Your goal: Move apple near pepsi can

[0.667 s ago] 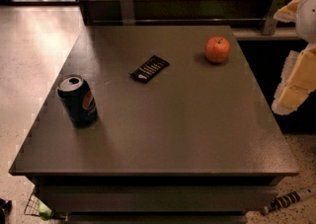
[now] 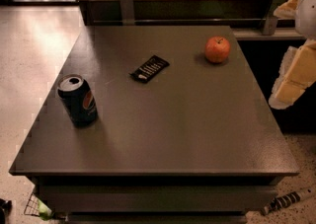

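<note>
Camera view: claw at right edge (beyond table)

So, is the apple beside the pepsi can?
No: the apple lies far right, the pepsi can front left, a black packet between them; the gripper hangs beyond the table's right edge.
</note>
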You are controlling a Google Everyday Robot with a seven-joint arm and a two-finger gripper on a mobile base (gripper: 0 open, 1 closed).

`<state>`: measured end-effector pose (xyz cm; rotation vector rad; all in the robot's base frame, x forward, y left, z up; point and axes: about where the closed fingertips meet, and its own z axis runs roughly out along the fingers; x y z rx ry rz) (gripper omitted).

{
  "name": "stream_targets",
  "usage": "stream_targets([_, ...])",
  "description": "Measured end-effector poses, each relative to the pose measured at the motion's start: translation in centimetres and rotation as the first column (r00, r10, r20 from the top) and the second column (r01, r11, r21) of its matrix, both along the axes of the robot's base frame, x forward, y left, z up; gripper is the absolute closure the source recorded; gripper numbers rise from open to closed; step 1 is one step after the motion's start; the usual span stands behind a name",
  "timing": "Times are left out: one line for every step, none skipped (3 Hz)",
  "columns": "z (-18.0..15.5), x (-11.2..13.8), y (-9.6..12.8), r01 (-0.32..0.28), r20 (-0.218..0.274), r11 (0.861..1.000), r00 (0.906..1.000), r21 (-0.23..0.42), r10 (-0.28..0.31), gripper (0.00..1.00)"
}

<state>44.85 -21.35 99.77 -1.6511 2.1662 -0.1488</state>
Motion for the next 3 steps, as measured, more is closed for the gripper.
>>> stream_targets([-0.5, 4.0, -1.2, 0.036, 0.049, 0.992, 0.9979, 0.118, -0.042, 0.0])
stream_targets([-2.1, 9.2, -2.5, 0.087, 0.095, 0.942, 0.9877, 0.324, -0.124, 0.0])
stream_targets([-4.8, 16.6, -1.9, 0.118, 0.121, 0.774, 0.9622, 0.622, -0.244, 0.0])
